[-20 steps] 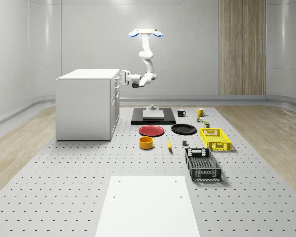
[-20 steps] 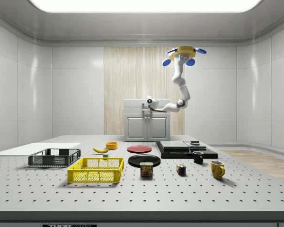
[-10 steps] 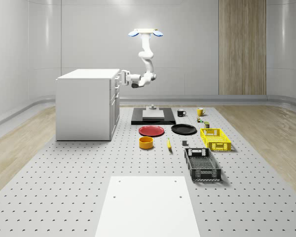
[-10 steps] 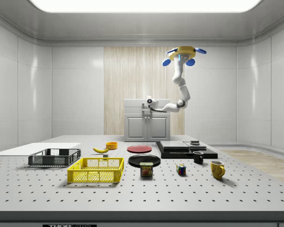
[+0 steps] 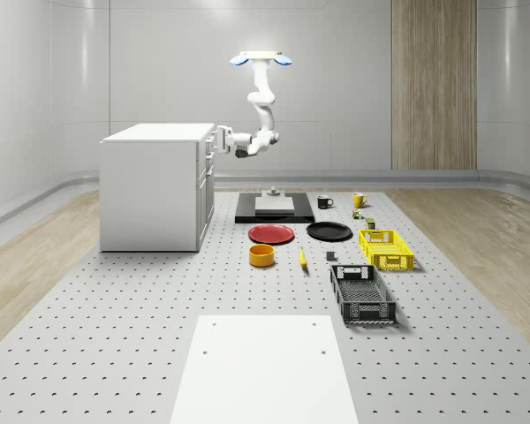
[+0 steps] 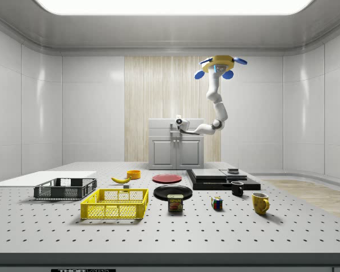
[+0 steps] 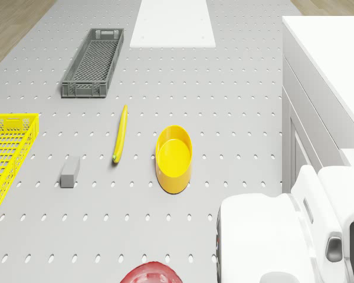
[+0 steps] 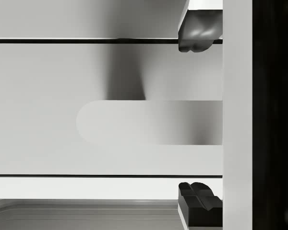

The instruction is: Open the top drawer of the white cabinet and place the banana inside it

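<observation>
The drone hovers high above the far part of the perforated surface, over the black platform and beside the white cabinet. Its arm hangs down, bends at the elbow and reaches sideways to the cabinet's front near the top edge. In the whole-scene view the gripper meets the cabinet at the height of the top drawer. In the wrist view the fingers stand apart, one on each side of the drawer's long rounded handle, which lies between them; whether the pads touch it cannot be told. The drawer front sits flush with the cabinet, closed.

The banana lies flat on the surface, well apart from the cabinet, just beside the yellow bowl and near a small grey block. A grey crate and a yellow basket stand farther off. A red plate and a black plate lie in front of the platform.
</observation>
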